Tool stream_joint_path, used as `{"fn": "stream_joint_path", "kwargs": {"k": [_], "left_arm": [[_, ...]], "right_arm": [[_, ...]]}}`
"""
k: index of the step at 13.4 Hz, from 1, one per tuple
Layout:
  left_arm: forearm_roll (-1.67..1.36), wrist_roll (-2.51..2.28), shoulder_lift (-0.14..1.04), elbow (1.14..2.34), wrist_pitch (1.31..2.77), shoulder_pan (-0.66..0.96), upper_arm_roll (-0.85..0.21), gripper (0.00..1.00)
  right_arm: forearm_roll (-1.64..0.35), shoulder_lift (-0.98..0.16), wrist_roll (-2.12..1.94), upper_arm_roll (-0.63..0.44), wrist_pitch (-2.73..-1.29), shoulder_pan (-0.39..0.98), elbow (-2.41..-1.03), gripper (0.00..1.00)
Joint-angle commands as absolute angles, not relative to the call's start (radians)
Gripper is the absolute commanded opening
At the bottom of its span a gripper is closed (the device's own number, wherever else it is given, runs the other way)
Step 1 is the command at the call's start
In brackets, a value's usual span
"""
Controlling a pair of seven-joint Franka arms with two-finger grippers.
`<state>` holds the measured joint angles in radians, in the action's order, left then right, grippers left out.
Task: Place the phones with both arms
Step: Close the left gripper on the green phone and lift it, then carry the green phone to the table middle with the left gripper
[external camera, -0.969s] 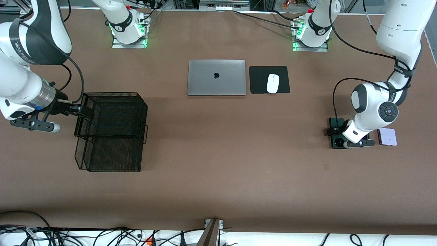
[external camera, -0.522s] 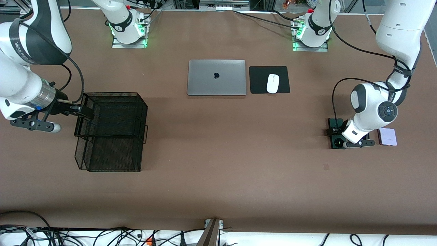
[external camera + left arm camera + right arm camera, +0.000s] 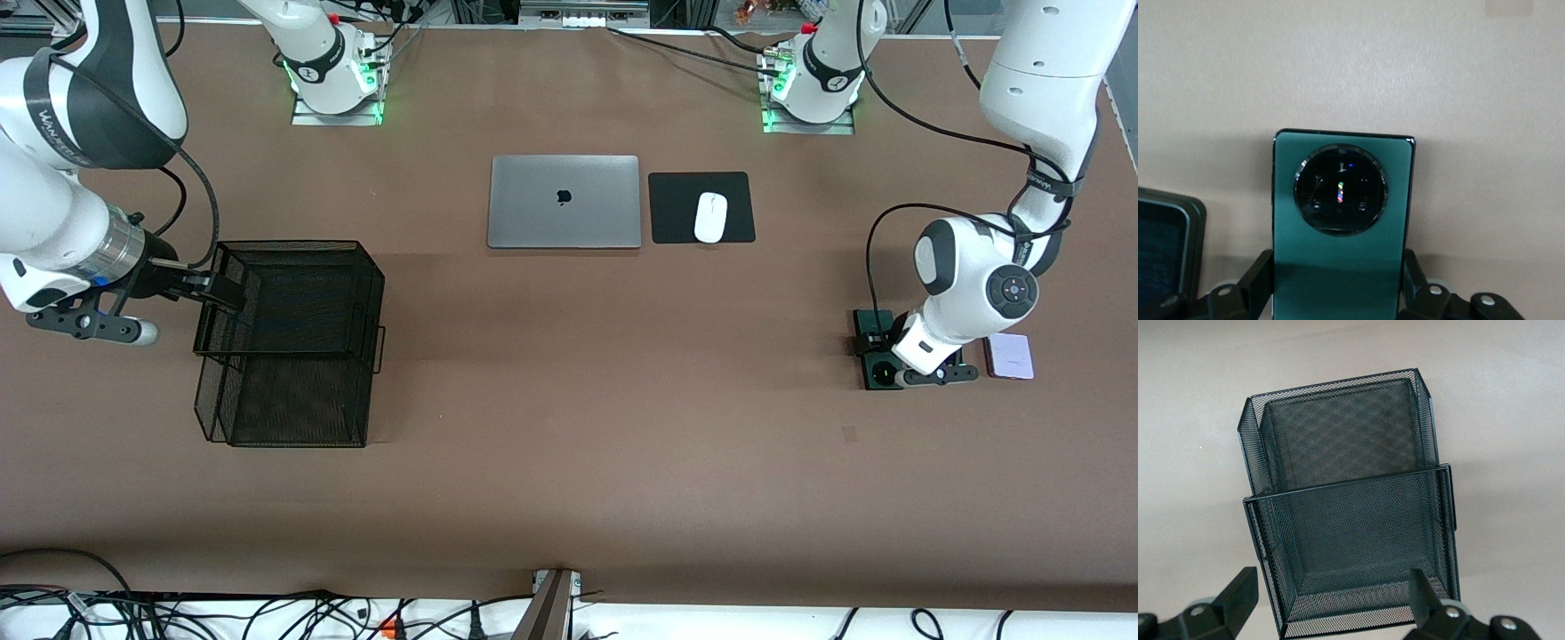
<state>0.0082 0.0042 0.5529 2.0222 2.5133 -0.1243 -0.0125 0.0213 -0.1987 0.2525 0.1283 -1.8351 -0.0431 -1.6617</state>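
- The left gripper [image 3: 889,348] is down at the bench [image 3: 569,498] near the edge at the left arm's end, and its fingers [image 3: 1261,280] are pressed against the two long sides of the green phone [image 3: 1341,227]. It looks gripped but not lifted, since the phone lies flat on the surface.
- That phone is long, dark green and glossy, with a round black camera ring near its upper end that catches small coloured glints.
- A small black phone [image 3: 1161,247] lies just beside the green one; only one rounded edge shows in the left wrist view, and from the front view the arm covers most of it.
- The pale lilac phone [image 3: 1009,356] lies flat a little closer to that end edge of the bench, beside the gripper and untouched. It is small, squarish and plain.
- The right gripper [image 3: 213,292] hangs over the rim of the black mesh basket [image 3: 293,356] near the right arm's end, fingers [image 3: 1238,593] spread wide with nothing between them. That arm seems to be waiting.
- The basket has two compartments, and both look empty in the right wrist view.
- My reading: the job has barely begun. No phone is put away yet; one is being picked up and two are left.
- A closed silver laptop [image 3: 564,202] and a white mouse [image 3: 710,217] on its black pad [image 3: 676,209] sit toward the edge by the arm bases, out of the way.
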Motion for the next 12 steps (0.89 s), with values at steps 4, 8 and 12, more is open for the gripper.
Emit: {"fn": "stream_joint_path", "kwargs": {"k": [4,8,12], "left_arm": [[0.008,-0.023,0.589,1.772,2.269,-0.088,-0.015,0.00],[-0.025,-0.128,0.591,1.732,2.269,0.085,-0.015,0.00],[-0.041,-0.374,0.627,1.587,2.191,0.325,-0.015,0.00]], "right_arm": [[0.005,-0.201,0.236,0.135,-1.819,-0.055,-1.649,1.00],[0.005,-0.201,0.236,0.135,-1.819,-0.055,-1.648,1.00],[0.003,-0.201,0.238,0.135,-1.819,-0.055,-1.649,1.00]]}}
